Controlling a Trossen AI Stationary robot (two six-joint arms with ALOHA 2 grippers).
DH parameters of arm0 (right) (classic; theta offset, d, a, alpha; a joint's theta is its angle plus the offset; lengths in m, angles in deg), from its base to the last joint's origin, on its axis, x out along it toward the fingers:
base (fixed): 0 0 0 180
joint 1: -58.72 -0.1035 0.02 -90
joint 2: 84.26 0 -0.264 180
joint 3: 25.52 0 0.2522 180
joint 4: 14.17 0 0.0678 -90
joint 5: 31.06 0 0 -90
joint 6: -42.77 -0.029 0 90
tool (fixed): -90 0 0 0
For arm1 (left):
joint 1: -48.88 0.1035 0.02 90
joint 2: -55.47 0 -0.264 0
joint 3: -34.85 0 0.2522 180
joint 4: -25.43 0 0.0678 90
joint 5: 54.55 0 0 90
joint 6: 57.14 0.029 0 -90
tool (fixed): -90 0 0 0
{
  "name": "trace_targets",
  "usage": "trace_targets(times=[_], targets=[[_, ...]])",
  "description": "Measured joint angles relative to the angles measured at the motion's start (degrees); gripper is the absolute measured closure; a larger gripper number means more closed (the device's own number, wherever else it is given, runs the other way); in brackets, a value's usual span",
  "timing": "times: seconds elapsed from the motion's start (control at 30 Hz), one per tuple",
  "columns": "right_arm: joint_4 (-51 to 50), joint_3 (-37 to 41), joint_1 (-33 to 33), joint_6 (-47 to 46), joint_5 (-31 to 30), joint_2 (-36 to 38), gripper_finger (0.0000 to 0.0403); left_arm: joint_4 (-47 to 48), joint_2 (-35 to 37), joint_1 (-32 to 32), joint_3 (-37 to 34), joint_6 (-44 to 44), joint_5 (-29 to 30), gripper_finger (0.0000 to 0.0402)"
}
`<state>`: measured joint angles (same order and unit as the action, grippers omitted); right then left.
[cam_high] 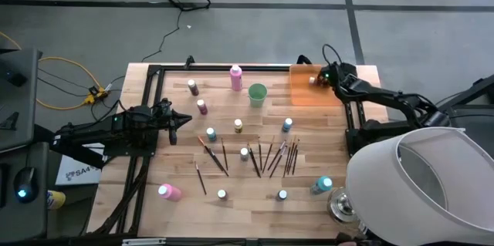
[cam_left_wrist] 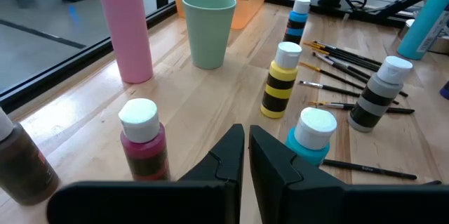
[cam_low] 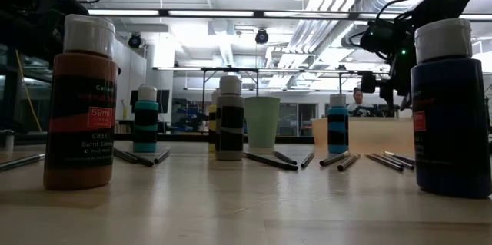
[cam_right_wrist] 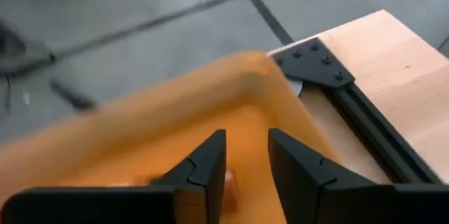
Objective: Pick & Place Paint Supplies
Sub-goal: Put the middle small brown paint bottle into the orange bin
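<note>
Left gripper (cam_left_wrist: 245, 155), lower centre of its wrist view: jaws shut, empty. Paint bottles (cam_high: 238, 126) and brushes (cam_high: 270, 157) mid-table; light, rigid, probably slick, so grip bodies. Right gripper (cam_right_wrist: 245, 155) over orange tray (cam_high: 305, 92), upper right: part open, apparently empty.

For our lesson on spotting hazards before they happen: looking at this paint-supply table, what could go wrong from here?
1. The right pincer hangs over the orange tray at the table's corner; a low move might nudge the tray towards the edge.
2. The left pincer, shut, sits among small upright bottles: the red paint bottle and the teal paint bottle could topple if it sweeps sideways.
3. The loose brushes could roll if bumped.
</note>
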<state>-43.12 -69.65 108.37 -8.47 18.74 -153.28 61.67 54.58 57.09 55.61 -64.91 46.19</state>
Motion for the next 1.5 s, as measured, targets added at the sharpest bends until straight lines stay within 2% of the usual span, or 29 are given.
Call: trace_targets(times=[0.27,0.43,0.5,0.67,0.93,1.07,1.27,1.5], targets=[[-4.01,-0.56,-4.08,8.97,7.24,0.14,0.0239,0.00,0.00,0.02,0.00,-0.02,0.02,0.0380],[-4.28,-4.53,-6.15,24.90,20.19,-0.79,0.0212,0.00,0.00,0.00,0.00,-0.01,0.01,0.0380],[-6.45,-6.89,-6.97,30.37,22.68,-2.02,0.0209,0.00,0.00,0.02,0.00,-0.02,0.00,0.0380],[-14.37,-13.05,-7.80,43.03,19.48,-7.44,0.0211,0.00,0.00,0.02,0.00,-0.02,0.00,0.0380],[-18.11,-21.50,-8.97,57.39,15.05,-18.18,0.0188,0.00,0.01,0.00,0.00,-0.01,0.00,0.0380],[-21.40,-24.86,-9.15,59.71,11.48,-22.62,0.0158,0.00,0.00,0.02,0.00,-0.02,0.00,0.0380],[-26.87,-29.97,-7.76,58.99,11.79,-27.15,0.0113,0.00,0.00,0.01,0.00,-0.02,0.01,0.0380],[-28.31,-33.20,-5.64,58.98,15.21,-31.10,0.0105,0.00,0.00,0.00,0.00,0.00,0.00,0.0380]])
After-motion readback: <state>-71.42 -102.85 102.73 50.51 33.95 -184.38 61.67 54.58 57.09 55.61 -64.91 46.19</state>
